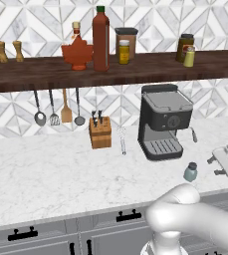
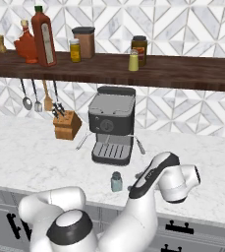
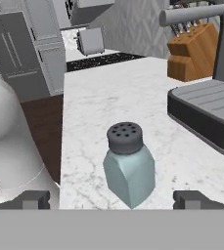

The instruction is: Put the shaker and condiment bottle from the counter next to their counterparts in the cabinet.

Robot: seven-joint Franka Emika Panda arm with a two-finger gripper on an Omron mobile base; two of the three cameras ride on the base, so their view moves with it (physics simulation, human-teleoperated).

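The gripper (image 3: 112, 200) was held with its fingers (image 3: 33, 199) wide apart and nothing between them, the shaker (image 3: 128, 165) standing upright on the counter (image 1: 46, 174) at twelve o'clock just ahead, the coffee machine (image 3: 211, 117) at two o'clock, and the condiment bottle (image 1: 100, 39) was seen on the cabinet (image 1: 135, 69)

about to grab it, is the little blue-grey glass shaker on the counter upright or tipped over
Upright. The small pale blue-grey glass shaker stands on its base on the white marble counter, its dark perforated cap on top, in front of the black coffee machine.
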